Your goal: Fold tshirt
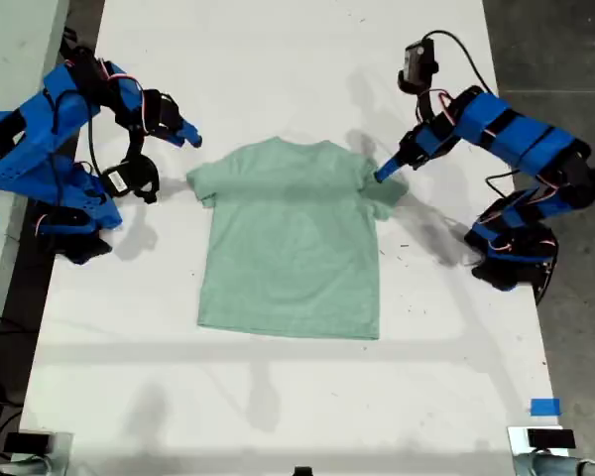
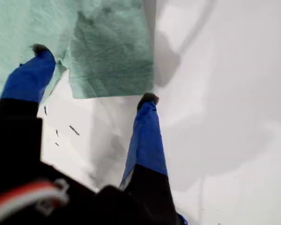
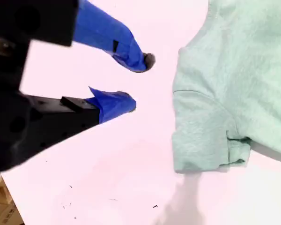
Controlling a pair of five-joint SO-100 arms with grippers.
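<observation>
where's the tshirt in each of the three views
Exterior view: the tshirt lies flat mid-table between both arms.
First wrist view: one sleeve by my first gripper, fingers open astride its edge.
Second wrist view: the other sleeve beyond my second gripper.
Shared landmark: the white table.

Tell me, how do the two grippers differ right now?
My first gripper is at the tshirt, open jaws straddling one sleeve's edge. My second gripper hangs over bare table, apart from the other sleeve, touching no cloth, jaws less spread. Both are blue, open and hold nothing.
</observation>
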